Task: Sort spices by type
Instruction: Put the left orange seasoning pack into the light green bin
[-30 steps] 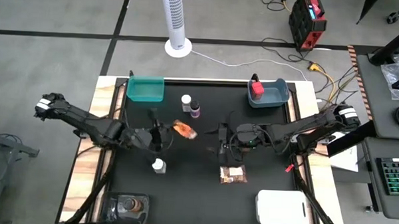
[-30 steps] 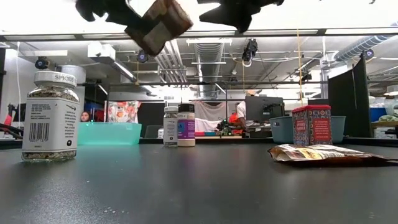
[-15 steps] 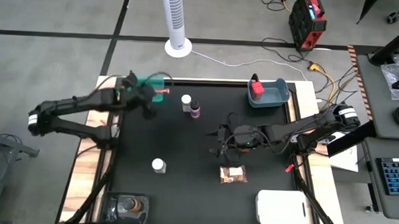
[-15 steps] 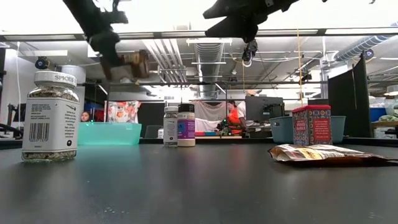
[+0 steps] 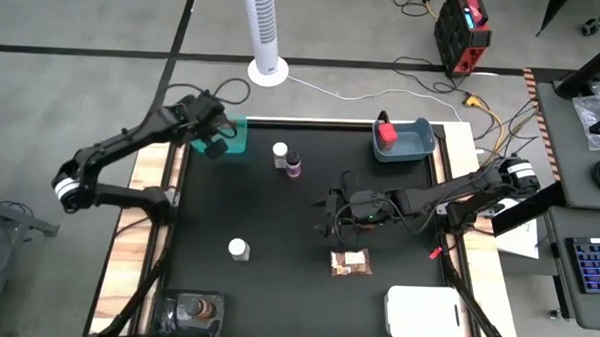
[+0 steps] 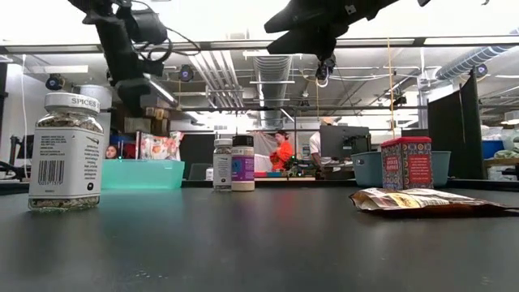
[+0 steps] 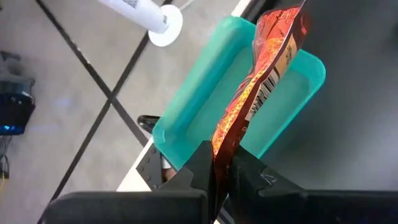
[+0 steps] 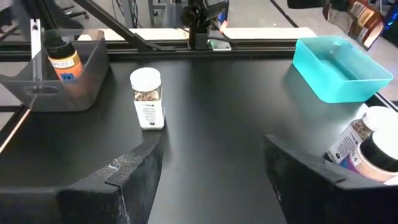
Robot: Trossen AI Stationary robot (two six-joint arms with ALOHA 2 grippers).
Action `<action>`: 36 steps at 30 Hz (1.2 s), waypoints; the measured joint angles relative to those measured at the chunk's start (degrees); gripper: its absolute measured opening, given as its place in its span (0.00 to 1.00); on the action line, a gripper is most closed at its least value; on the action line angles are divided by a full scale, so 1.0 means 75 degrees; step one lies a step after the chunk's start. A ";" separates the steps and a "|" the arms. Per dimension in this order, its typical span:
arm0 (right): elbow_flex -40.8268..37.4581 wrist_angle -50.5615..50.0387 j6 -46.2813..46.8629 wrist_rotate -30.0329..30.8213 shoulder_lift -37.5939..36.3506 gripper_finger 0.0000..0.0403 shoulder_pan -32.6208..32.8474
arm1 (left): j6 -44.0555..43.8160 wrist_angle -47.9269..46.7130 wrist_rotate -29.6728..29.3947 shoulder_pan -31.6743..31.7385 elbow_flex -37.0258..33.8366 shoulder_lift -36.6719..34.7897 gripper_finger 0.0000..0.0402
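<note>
Above teal bin [image 7: 186, 118]: crinkled, seemingly foil orange packet [image 7: 258, 93].

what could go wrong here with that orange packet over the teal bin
1. The left hand pinches the orange packet by one thin edge only, so it may slip out early.
2. The packet hangs over the teal bin near its rim; released now, it might catch the wall and land outside.
3. The open right hand hovers mid-table near the two small bottles and might knock them.
</note>
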 joint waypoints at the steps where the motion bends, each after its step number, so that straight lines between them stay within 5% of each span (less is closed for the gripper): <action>1: -0.0009 -0.0004 0.0002 -0.0002 -0.0002 0.66 -0.0003 | 0.0083 0.0004 0.0008 0.0002 0.0000 0.0095 0.01; 24: -0.0015 -0.0041 0.0206 -0.0009 -0.0003 0.65 -0.0012 | 0.0629 0.0032 -0.0796 0.0474 0.0737 0.2386 0.05; 36: -0.0018 -0.0248 0.0317 -0.0012 -0.0003 0.69 -0.0012 | 0.0664 0.0199 -0.0782 0.0631 0.1188 0.2574 0.12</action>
